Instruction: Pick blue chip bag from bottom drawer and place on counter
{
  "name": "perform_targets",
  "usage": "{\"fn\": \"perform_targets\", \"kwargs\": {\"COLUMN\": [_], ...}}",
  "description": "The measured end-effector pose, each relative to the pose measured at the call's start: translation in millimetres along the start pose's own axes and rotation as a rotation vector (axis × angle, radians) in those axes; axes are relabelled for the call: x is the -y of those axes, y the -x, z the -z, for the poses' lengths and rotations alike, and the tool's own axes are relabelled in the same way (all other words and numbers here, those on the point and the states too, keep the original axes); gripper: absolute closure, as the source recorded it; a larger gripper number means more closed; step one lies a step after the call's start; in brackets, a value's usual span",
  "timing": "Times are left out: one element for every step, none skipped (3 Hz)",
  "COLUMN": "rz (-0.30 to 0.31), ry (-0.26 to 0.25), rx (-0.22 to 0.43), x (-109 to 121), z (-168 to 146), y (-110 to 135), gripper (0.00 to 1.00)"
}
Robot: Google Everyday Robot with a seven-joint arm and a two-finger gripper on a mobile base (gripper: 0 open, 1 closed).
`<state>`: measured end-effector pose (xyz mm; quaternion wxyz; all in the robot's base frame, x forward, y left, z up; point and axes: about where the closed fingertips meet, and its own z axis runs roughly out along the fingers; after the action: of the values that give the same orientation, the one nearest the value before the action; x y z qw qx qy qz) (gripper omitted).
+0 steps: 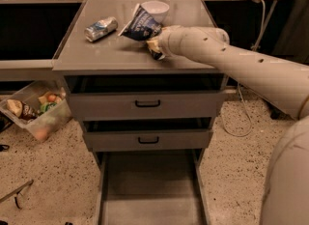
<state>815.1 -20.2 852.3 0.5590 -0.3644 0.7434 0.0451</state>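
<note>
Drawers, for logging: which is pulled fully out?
The lowest grey metal drawer; both handled ones are barely open. The tool is over the grey counter by the blue chip bag.

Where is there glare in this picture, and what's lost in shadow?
Camera view: dim, warm light; a faint sheen on the counter towards its far end; the blue chip bag, at the pincer over the counter's middle, is readable; the bottom drawer floor is dull but visible; the recesses beside the cabinet go black.

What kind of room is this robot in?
Probably a lab or workshop: grey metal drawer cabinet, speckled floor, snack bin on it. The gripper is over the counter by the blue chip bag.
</note>
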Motion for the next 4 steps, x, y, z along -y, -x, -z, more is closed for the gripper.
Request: {"fn": "perform_targets", "kwargs": {"rz": [-0.014, -0.014, -0.014, -0.014], "ry": [0.012, 0.012, 0.012, 0.012], "rx": [0.000, 0.000, 0.000, 0.000], "x": [-2.7, -2.7, -2.7, -2.7], "z": [1.0, 1.0, 1.0, 0.9], "y": [2.9, 2.9, 2.9, 2.9], "gripper": [0.81, 0.58, 0.35, 0.11]}}
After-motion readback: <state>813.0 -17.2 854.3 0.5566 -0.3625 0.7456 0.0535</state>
